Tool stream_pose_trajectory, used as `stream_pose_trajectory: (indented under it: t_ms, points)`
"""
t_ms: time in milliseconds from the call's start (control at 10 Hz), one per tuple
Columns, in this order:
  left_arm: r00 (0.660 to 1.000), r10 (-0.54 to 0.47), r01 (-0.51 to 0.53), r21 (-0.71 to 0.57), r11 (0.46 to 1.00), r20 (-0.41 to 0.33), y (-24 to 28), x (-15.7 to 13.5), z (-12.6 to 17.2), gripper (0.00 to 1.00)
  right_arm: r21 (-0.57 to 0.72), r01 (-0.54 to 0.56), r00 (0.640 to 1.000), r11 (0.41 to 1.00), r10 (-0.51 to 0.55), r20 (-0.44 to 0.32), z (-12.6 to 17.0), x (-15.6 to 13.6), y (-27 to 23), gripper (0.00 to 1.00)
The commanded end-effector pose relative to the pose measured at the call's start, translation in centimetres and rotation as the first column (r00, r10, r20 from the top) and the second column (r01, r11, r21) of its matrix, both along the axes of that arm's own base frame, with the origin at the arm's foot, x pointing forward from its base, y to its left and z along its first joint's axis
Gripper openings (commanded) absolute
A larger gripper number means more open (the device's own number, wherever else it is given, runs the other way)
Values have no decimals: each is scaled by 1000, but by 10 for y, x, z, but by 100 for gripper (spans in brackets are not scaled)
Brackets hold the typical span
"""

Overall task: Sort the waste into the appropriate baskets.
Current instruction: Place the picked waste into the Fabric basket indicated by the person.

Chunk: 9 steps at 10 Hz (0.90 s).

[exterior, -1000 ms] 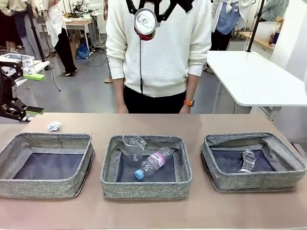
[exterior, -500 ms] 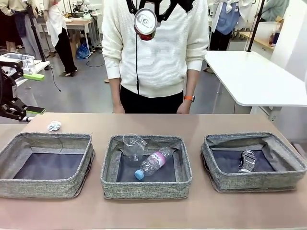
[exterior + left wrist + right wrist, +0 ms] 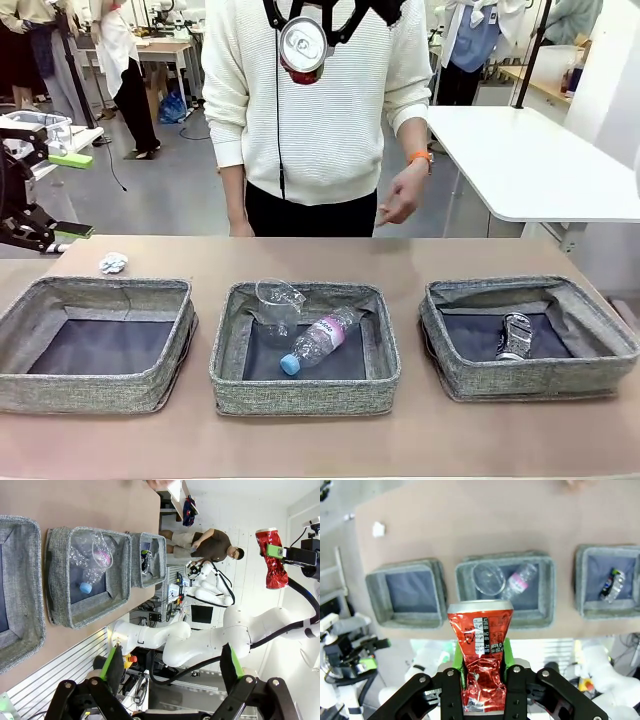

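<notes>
Red can (image 3: pixel 303 45), crumpled at its waist, is clamped in the right end effector (image 3: pixel 480 655) high above the middle basket (image 3: pixel 305 392), probably bound for the right basket (image 3: pixel 530 385), where the crushed silver can (image 3: pixel 515 335) lies. Left end effector (image 3: pixel 72 196) hangs at the left with its fingers apart, far from the paper ball (image 3: pixel 113 263) on the bench (image 3: pixel 400 255).

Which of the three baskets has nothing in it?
The left basket; the middle basket holds a cup and bottle, the right basket a crushed can.
</notes>
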<state>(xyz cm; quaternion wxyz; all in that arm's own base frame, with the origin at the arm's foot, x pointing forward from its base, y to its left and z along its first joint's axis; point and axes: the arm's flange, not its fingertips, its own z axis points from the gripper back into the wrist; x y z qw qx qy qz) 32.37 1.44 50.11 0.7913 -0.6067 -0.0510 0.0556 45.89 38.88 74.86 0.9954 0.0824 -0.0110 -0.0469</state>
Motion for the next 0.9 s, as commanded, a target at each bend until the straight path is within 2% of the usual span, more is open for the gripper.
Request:
stream_pose_trajectory:
  t_ms: [0, 700, 800]
  points:
    - [1000, -6, 6, -11, 1000, 18, 0, -1, 1, 100, 7, -6, 1000, 1000, 6, -10, 1, -3, 0, 33]
    - [1000, -6, 6, -11, 1000, 18, 0, -1, 1, 100, 0, 0, 1000, 1000, 0, 0, 0, 0, 0, 33]
    - [1000, -6, 6, -11, 1000, 18, 0, -1, 1, 100, 8, -107, 994, 994, 107, 15, -2, -12, -7, 33]
